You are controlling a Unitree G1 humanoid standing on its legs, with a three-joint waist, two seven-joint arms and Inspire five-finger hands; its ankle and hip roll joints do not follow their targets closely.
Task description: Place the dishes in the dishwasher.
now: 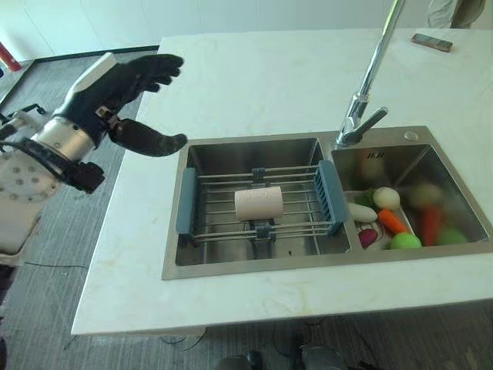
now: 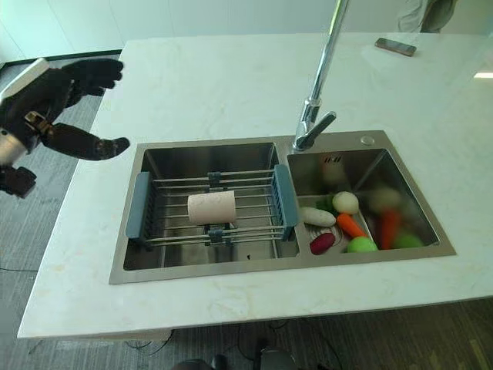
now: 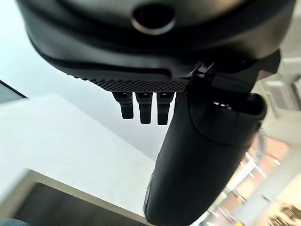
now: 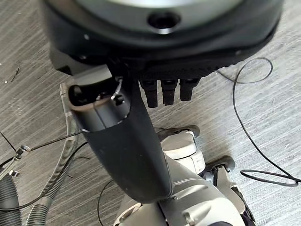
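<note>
Above the left end of the white tabletop point(image 1: 254, 77), the left hand point(image 1: 127, 85) hovers with fingers straight and spread, thumb standing apart below them, holding nothing. Its wrist view agrees: the fingers point(image 3: 143, 109) hang straight past the palm with the white wall beyond. The right hand point(image 4: 141, 117) hangs low over the grey floor point(image 4: 28, 56), fingers relaxed and empty.

The dish to move seems to be the pale cylindrical cup point(image 1: 258, 203), lying on its side on the wire rack point(image 1: 258, 202) that spans the left basin of the steel sink point(image 1: 192, 266). It sits well apart from the left hand, toward the robot's right. No dishwasher is in sight.

The step in hand looks like the reach for the cup. To do it well, the left hand should travel right and down over the rack, keep the fingers wide until they straddle the cup across its round side, then close thumb against fingers. Because the cup lies on its side on bars, a push could roll it along the rack, so a descent from above is safer than a sideways sweep. The tap point(image 1: 368, 85) stands near the basin divider and should be kept clear of.

The eye views show the right basin with vegetables point(image 2: 347, 223) and a dark phone point(image 2: 396, 47) at the far edge; the wrist views show neither
</note>
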